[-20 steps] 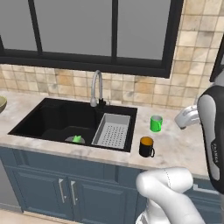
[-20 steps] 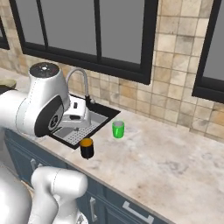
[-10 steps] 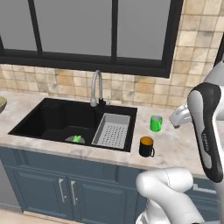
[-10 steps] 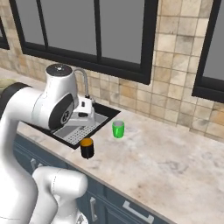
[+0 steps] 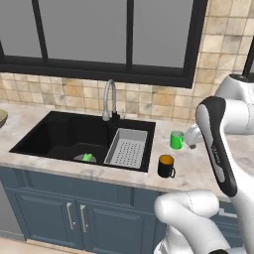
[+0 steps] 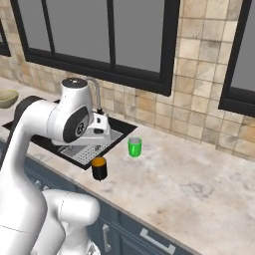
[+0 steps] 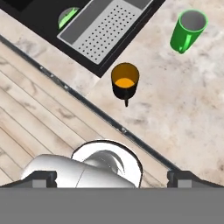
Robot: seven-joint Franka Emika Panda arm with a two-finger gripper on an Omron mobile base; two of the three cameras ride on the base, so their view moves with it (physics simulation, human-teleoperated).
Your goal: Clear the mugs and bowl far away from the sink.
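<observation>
Hand view looks straight down from well above the worktop, and the gripper has nothing between its two dark tips, which stand as far apart as they go; it is wide open and empty. Below it the black mug with the orange inside stands upright near the worktop's front edge, just off the sink's near corner, its handle turned toward the front. The green mug stands upright further back on the stone, apart from the black one and closer to the tiled wall. In the left base view the same pair sit to the right of the sink, beside the grey drainer tray, with the green mug nearer the wall and the black mug nearer the front edge. The bowl rests at the far end of the worktop on the other side of the basin, seen in the right base view, well apart from both mugs. To my eye nothing is cleared yet: both mugs are close to the basin, and the arm looks to be lining up over them for a first pick. The black mug is the one most nearly under the hand, so I would expect a descent onto it, jaws set across the rim or wall and clear of the handle, then a carry along the open stone away from the sink. The front edge is close, so a nudge could tip it off.
</observation>
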